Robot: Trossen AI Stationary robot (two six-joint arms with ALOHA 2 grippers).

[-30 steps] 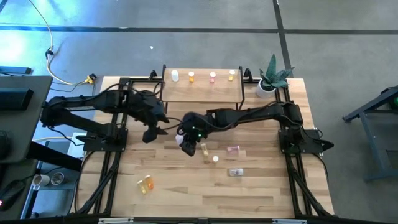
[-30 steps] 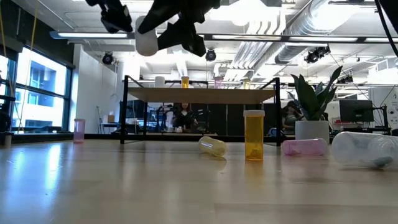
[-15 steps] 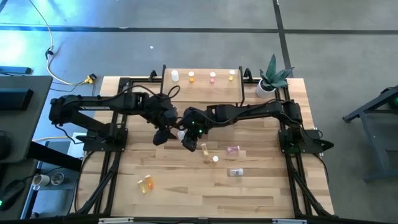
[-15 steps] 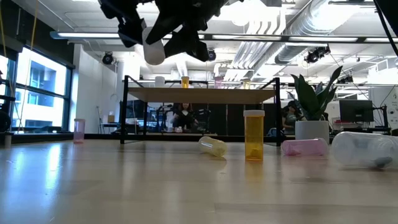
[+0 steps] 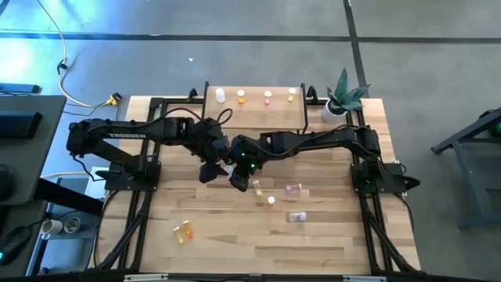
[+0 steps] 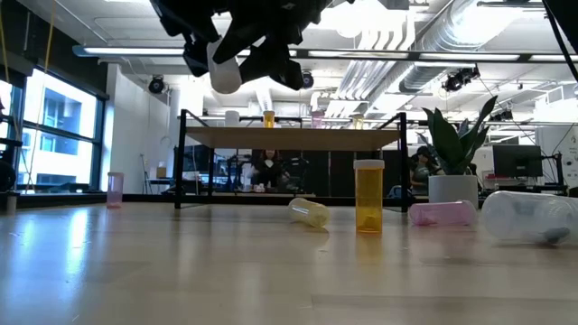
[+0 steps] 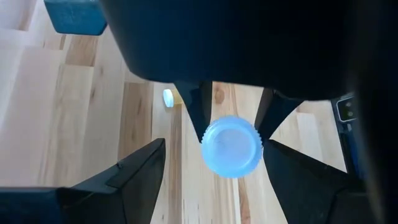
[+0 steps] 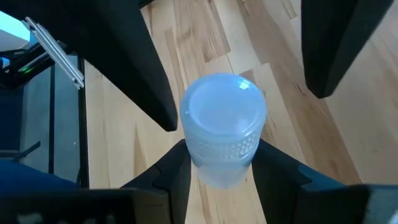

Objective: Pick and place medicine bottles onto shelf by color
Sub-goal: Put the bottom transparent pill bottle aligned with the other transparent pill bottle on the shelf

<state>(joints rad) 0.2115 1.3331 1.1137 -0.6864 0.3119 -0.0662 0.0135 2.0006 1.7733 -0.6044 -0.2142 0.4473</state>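
My right gripper (image 5: 236,177) is shut on a clear bottle with a white cap (image 8: 224,115), held high above the table's middle. It also shows in the low view (image 6: 224,72). My left gripper (image 5: 211,168) is open right beside it. Its two fingers (image 7: 140,177) stand on either side of the cap (image 7: 231,146) without touching it. The shelf (image 5: 254,116) stands at the far edge. It carries a white (image 5: 221,95), an orange (image 5: 241,96), a pink (image 5: 268,96) and a yellow bottle (image 5: 291,95), all upright. My right gripper pinches the bottle's body just below the cap (image 8: 225,167) between its two fingers. The fingers come from the table's right. The bottle is lifted clear of the table and tilted, its cap end free and pointing toward my left gripper.
Loose bottles are on the table near my grippers: an upright orange one (image 5: 256,186), a yellow one lying down (image 5: 270,200), a pink one lying down (image 5: 293,189) and a clear one lying down (image 5: 297,217). Two more are near the front left. A potted plant (image 5: 344,98) is at the far right.
My left gripper has gone toward the table's right edge, up to the bottle in my right gripper, and its open fingers now flank the cap. My right gripper has kept its hold on the bottle and has hardly moved.
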